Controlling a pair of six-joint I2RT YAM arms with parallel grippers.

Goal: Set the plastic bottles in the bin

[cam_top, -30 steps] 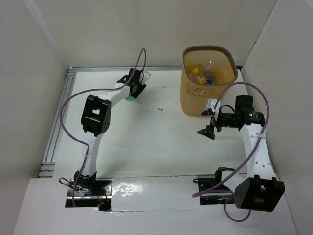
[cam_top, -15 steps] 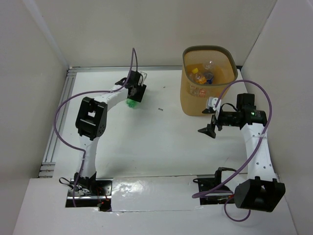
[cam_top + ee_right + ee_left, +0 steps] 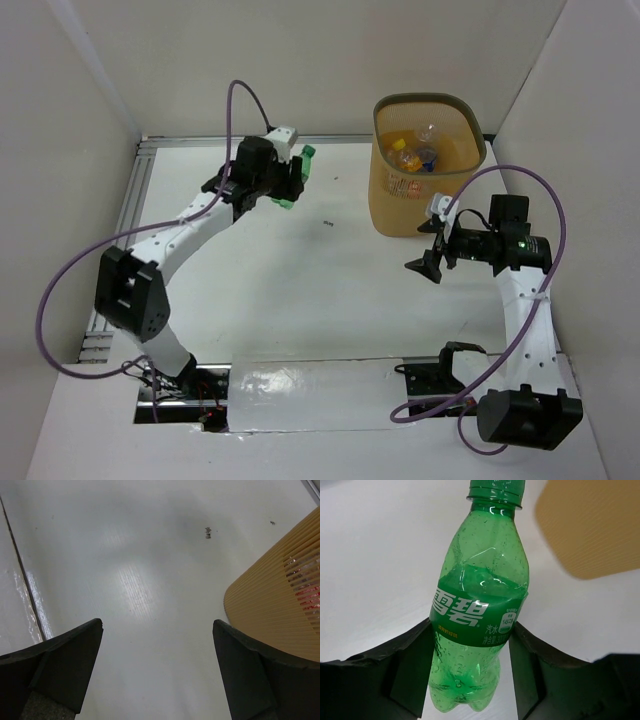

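My left gripper [image 3: 291, 183] is shut on a green plastic bottle [image 3: 300, 168] with a green cap, held above the table at the back, left of the bin. In the left wrist view the green bottle [image 3: 480, 605] sits between both fingers, cap pointing away, and the left gripper [image 3: 470, 626] clamps it just below its label. The bin [image 3: 392, 203] is a tall orange-tan basket at the back right, blurred in the left wrist view [image 3: 590, 525]. Several clear bottles [image 3: 415, 150] lie inside it. My right gripper [image 3: 428, 240] stands open and empty beside the bin's front wall [image 3: 280, 605].
White walls enclose the table on the left, back and right. A metal rail [image 3: 120, 250] runs along the left edge. A small dark speck [image 3: 327, 224] lies on the white tabletop. Purple cables loop over both arms.
The left arm has lifted the green bottle and swung it up and to the right, towards the bin, its elbow dropping to the near left. The right arm has hardly moved.
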